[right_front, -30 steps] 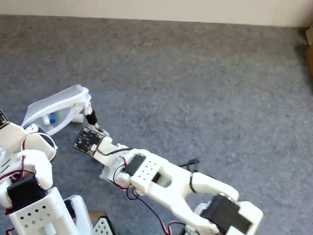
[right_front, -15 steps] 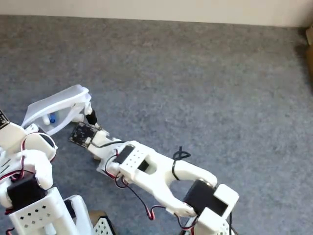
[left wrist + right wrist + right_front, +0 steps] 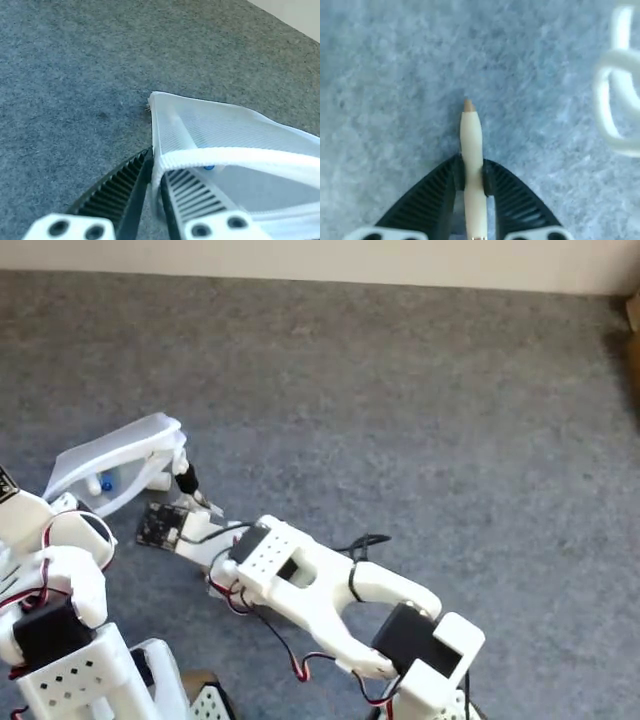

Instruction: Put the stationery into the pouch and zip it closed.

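Note:
The white mesh pouch (image 3: 118, 455) lies at the table's left with its mouth held up. My left gripper (image 3: 155, 172) is shut on the pouch's rim (image 3: 225, 159) at one end. A small blue item (image 3: 209, 167) shows through the mesh (image 3: 106, 483). My right gripper (image 3: 470, 172) is shut on a white pencil (image 3: 471, 142), whose tan tip (image 3: 468, 105) points ahead along the carpet. In the high view the right gripper (image 3: 192, 492) sits just beside the pouch's near right corner. The pouch's white edge (image 3: 615, 100) appears off to one side of the pencil.
Grey carpet (image 3: 420, 410) covers the table, open to the right and toward the back. The left arm's white base (image 3: 60, 640) fills the lower left corner. The right arm (image 3: 330, 590) stretches across the front from the bottom centre.
The right arm's wrist has slid a little to the left and toward the front, and its elbow has swung left. The pouch and the left arm stay put.

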Tool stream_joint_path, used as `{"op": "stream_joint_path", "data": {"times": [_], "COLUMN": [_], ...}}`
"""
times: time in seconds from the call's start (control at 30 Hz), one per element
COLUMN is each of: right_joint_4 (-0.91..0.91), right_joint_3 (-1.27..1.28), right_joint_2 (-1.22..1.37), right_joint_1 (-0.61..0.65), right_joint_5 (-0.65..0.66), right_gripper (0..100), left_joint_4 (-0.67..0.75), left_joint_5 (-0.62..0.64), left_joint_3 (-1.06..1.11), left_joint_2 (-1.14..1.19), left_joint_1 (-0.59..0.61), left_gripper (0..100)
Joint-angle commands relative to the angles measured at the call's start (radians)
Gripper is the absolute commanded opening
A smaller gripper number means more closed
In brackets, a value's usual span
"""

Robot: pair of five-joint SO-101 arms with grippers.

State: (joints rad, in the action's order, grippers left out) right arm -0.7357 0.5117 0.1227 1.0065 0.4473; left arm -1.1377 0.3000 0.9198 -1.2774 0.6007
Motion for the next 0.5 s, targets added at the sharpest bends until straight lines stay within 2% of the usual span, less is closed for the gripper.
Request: {"op": "stream_joint_path", "data": {"times": [0.0,0.47], "right_joint_4": [-0.058,-0.061], "right_joint_3": [-0.028,-0.022], "right_joint_2": [0.001,-0.002], "right_joint_1": [-0.002,-0.005], "right_joint_5": [0.041,0.044], "right_gripper": [0.8,0.5], "left_joint_4": [0.026,0.026], "left_joint_5": [0.006,0.006], "left_joint_3": [-0.015,-0.015], "left_joint_2": [0.004,0.004], "left_joint_1": [0.005,0.005], "left_gripper": [1,1]}}
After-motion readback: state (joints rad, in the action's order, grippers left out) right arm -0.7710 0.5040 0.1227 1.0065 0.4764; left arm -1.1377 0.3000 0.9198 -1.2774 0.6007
